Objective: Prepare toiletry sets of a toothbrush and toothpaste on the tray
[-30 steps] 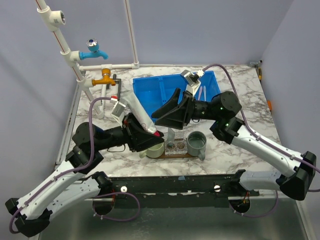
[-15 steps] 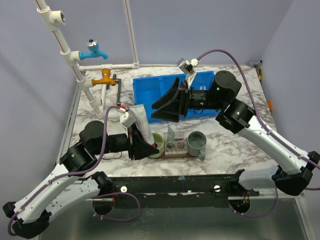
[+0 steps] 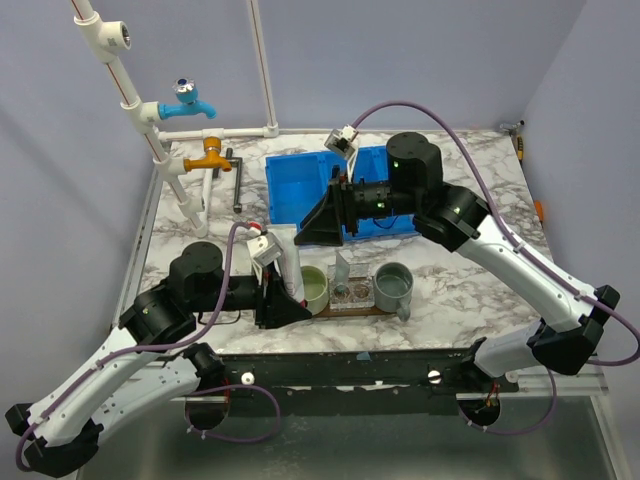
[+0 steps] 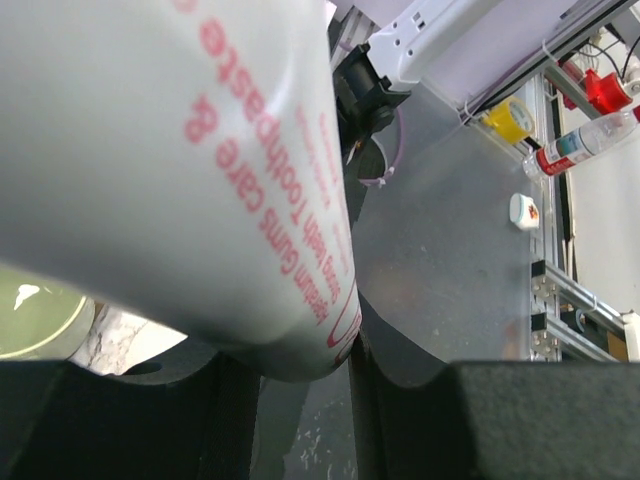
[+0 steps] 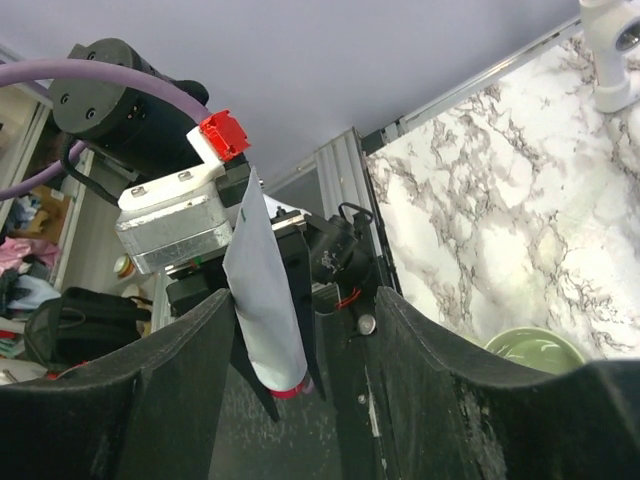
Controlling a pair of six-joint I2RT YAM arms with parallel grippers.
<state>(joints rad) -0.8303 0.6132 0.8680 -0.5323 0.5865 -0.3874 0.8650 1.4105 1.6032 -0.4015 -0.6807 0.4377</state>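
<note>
Toothpaste in a soft white tube [image 3: 284, 252] is clenched by the left gripper [image 3: 283, 297], in the air beside the green cup [image 3: 314, 289] on the brown wooden tray [image 3: 352, 311]. The right gripper [image 3: 320, 226] hangs empty, jaws wide. The tilted tube could knock the cup over

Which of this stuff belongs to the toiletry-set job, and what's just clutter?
Job:
- toothpaste tube, clamped in the left gripper
- wooden tray
- green cup, clear cup, grey cup on it
- right gripper, open, empty

Lying about:
- blue tap
- orange tap
- white pipes
- blue bin, partly hidden by the right arm
</note>
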